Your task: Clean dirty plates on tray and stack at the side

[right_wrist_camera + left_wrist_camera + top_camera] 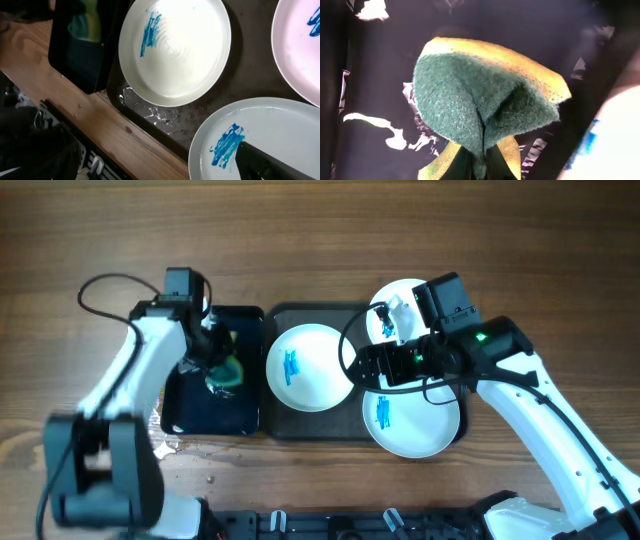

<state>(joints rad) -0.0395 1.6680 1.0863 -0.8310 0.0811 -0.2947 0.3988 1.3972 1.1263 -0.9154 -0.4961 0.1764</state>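
The left claw (216, 363) clenches a folded sponge (485, 100), rough green face on yellow foam, over the glossy black tray (198, 412). Three smooth round white plates (310, 367), each smeared blue, lie on the matte grey tray (245, 60). Whether the right claw (385, 377) is clenched, I cannot tell.

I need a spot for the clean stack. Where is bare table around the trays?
The broadest bare wood lies behind the black tray and the grey tray, at the far side. The strip in front is narrow, with water drops. The grey tray is crowded: three plates nearly fill it.
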